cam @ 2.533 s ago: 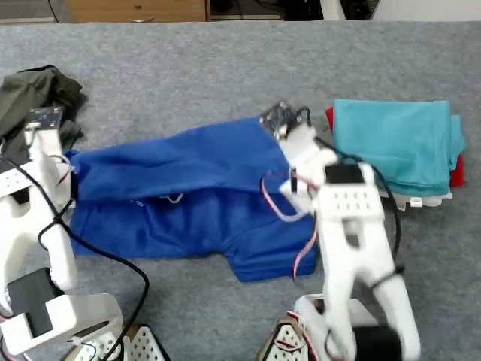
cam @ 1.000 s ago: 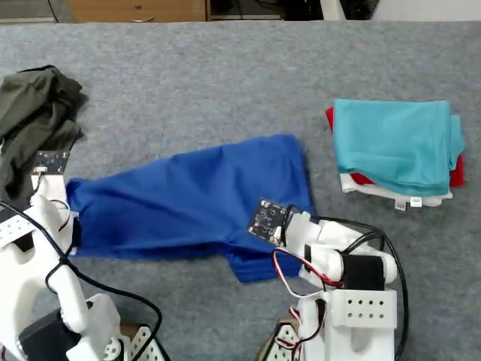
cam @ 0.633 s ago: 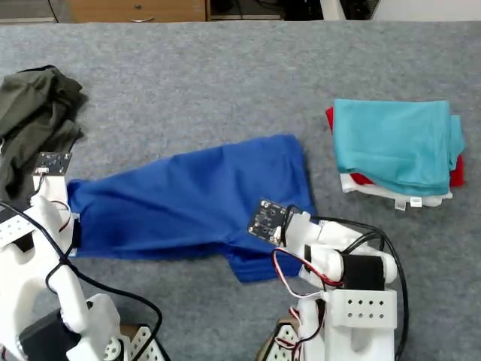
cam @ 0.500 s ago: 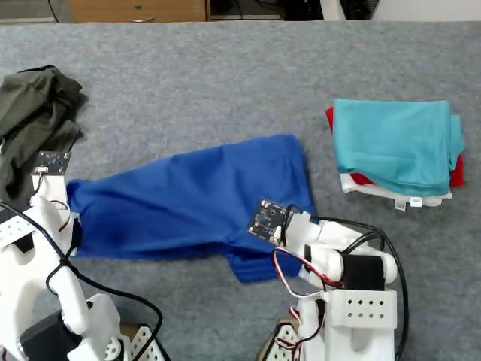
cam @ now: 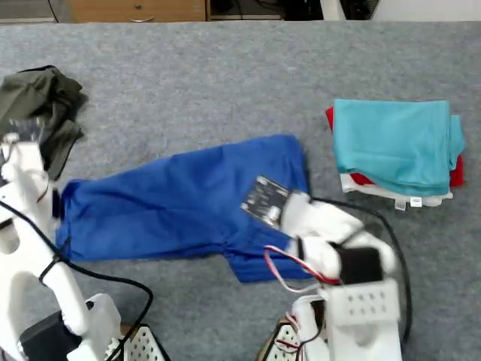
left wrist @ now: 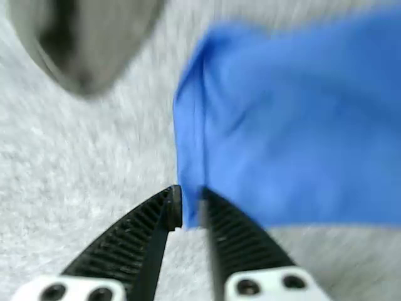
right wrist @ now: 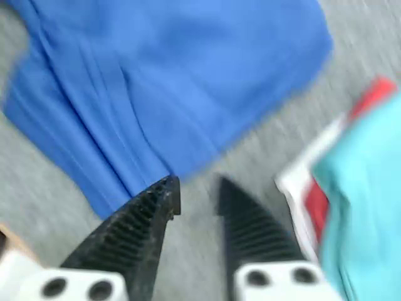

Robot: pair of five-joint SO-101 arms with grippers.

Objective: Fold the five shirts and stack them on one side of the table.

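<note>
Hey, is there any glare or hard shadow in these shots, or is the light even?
High view: even light across the table, no glare, just soft shade in the folds of the blue shirt. Left wrist view: no hard shadow beneath the left gripper. Right wrist view: darker creases on the shirt, no glare by the right gripper.

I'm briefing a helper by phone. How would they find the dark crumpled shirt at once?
On the grey table, look to the far left edge, opposite the folded stack on the right. The dark olive shirt lies there, beyond the end of the spread blue shirt. It alone is bunched in a heap, neither folded nor flat.
</note>
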